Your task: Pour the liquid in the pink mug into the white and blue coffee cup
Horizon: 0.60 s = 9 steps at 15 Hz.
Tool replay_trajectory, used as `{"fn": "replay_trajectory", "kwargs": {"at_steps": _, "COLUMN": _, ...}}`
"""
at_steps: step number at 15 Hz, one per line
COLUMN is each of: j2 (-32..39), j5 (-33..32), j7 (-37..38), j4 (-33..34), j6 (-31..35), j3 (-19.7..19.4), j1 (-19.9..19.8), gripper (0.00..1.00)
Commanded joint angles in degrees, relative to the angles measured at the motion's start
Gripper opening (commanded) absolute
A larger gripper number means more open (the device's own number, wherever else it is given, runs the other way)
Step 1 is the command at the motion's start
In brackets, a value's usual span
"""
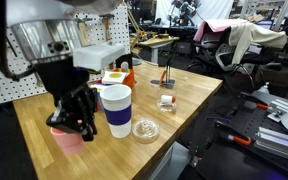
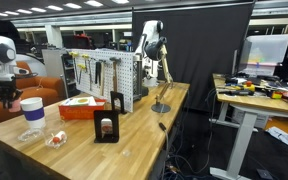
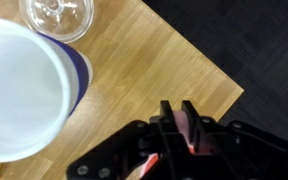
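Observation:
The white and blue coffee cup (image 1: 116, 108) stands upright on the wooden table (image 1: 174, 85). It also shows in an exterior view (image 2: 32, 115) and, from above, at the left of the wrist view (image 3: 19, 90). My gripper (image 1: 76, 118) is right beside it, shut on the pink mug (image 1: 68, 138), which is up in the air near the table's edge. In the wrist view the fingers (image 3: 179, 128) clamp a strip of pink wall (image 3: 183, 135). In an exterior view the gripper (image 2: 6, 97) hides most of the mug (image 2: 15, 103). No liquid is visible.
A flat clear glass dish (image 1: 145, 129) (image 2: 56, 138) (image 3: 59, 15) lies just past the tall cup. A striped box (image 2: 81, 105) and a small black stand (image 2: 107, 128) sit further along. A pegboard (image 2: 104, 75) stands behind. The table's corner edge (image 3: 219, 95) is close to the gripper.

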Motion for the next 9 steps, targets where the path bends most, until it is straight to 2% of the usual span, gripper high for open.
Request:
{"fn": "replay_trajectory", "kwargs": {"at_steps": 1, "j2": 5.12, "j5": 1.61, "j7": -5.03, "j4": 2.33, "j6": 0.55, "j3": 0.36, "j1": 0.58, "gripper": 0.04}}
{"fn": "replay_trajectory", "kwargs": {"at_steps": 5, "j2": 9.74, "j5": 1.36, "j7": -6.7, "j4": 3.84, "j6": -0.63, "j3": -0.1, "j1": 1.39, "gripper": 0.05}}
{"fn": "replay_trajectory", "kwargs": {"at_steps": 6, "j2": 10.11, "j5": 1.31, "j7": -6.93, "j4": 4.25, "j6": -0.93, "j3": -0.22, "j1": 1.35, "gripper": 0.4}}
{"fn": "replay_trajectory", "kwargs": {"at_steps": 7, "j2": 9.95, "j5": 1.38, "j7": -6.88, "j4": 4.81, "j6": -1.53, "j3": -0.3, "j1": 1.3, "gripper": 0.41}}
{"fn": "replay_trajectory", "kwargs": {"at_steps": 8, "j2": 9.36, "j5": 0.87, "j7": -5.62, "j4": 3.48, "j6": 0.35, "j3": -0.79, "j1": 1.88, "gripper": 0.47}}
{"fn": "replay_trajectory", "kwargs": {"at_steps": 9, "j2": 9.47, "j5": 0.86, "j7": -5.63, "j4": 3.48, "j6": 0.52, "j3": -0.88, "j1": 1.86, "gripper": 0.28}}
